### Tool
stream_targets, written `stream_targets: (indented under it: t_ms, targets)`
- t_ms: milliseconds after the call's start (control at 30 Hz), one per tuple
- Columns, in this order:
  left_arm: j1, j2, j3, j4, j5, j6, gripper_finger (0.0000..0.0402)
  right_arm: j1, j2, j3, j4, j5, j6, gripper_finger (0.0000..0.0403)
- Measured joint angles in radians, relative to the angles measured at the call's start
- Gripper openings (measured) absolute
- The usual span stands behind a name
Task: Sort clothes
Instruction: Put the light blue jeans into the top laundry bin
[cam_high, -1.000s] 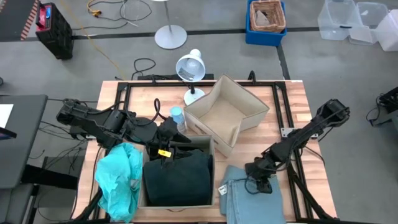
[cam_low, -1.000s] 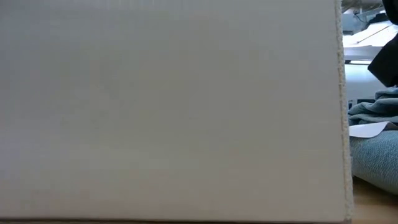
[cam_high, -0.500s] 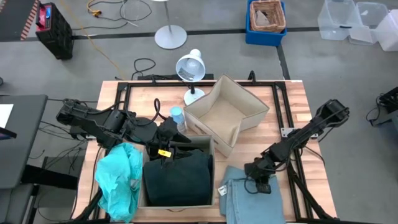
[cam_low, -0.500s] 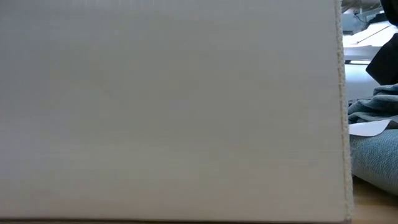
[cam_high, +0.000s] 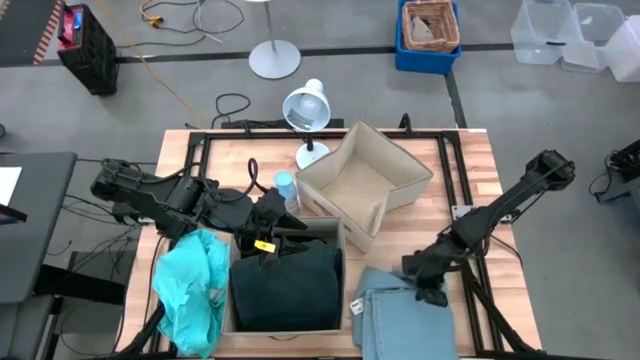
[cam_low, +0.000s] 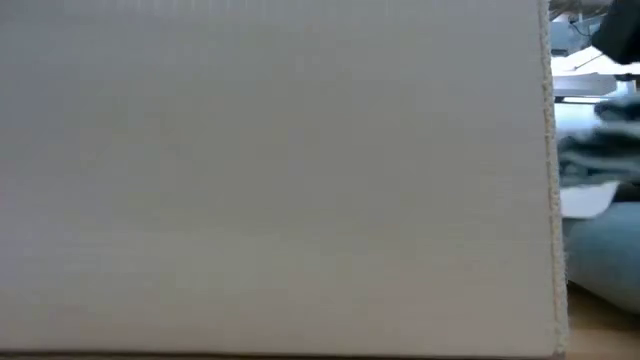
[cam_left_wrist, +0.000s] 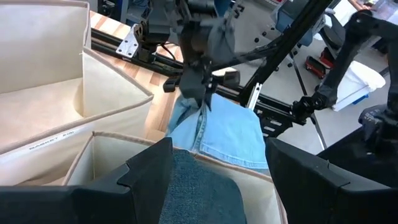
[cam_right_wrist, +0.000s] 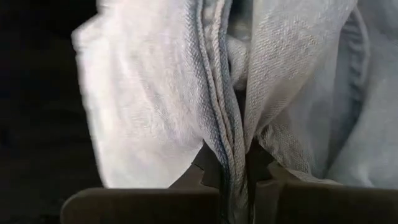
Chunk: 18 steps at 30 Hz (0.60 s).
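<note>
A pale blue denim garment (cam_high: 405, 318) lies on the table's near right, its far edge gathered up in my right gripper (cam_high: 430, 287), which is shut on it. The near beige box (cam_high: 232, 300) holds a dark green garment (cam_high: 285, 285). My left gripper (cam_left_wrist: 214, 180) hovers open over that box's far end, touching nothing. A bright turquoise garment (cam_high: 190, 290) hangs over the box's left wall and the table's near left. In the left wrist view the right gripper (cam_left_wrist: 198, 74) stands above the denim (cam_left_wrist: 217, 127). My right gripper pinches a bunched fold at the denim's far edge (cam_right_wrist: 235, 163) between its two fingers, several layers together. The fingers come from above, pointing down. The held edge (cam_left_wrist: 200, 109) is drawn up below them, while the rest of the garment lies on the table.
A second beige box (cam_high: 365, 185) stands empty and turned askew at the far middle. A desk lamp (cam_high: 308, 110) and a small bottle (cam_high: 285, 185) sit by its left. A black frame (cam_high: 200, 150) rims the table. The near box's wall (cam_low: 270, 180) fills the low view.
My right gripper has risen and gone a little toward the table's right edge, drawing the denim's far edge up with it. The rest of the denim stays on the table.
</note>
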Motion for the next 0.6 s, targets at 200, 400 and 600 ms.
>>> stream_targets:
  t_ms: [200, 400, 600]
  targets:
    - [0.000, 0.000, 0.000, 0.000, 0.000, 0.006, 0.0251, 0.000, -0.137, 0.001, -0.015, 0.000, 0.031, 0.0023]
    - [0.000, 0.000, 0.000, 0.000, 0.000, 0.007, 0.0251, -0.001, -0.269, 0.006, -0.021, 0.000, 0.086, 0.0023]
    - [0.000, 0.000, 0.000, 0.000, 0.000, 0.008, 0.0251, -0.001, -0.373, 0.062, -0.013, -0.022, 0.128, 0.0022]
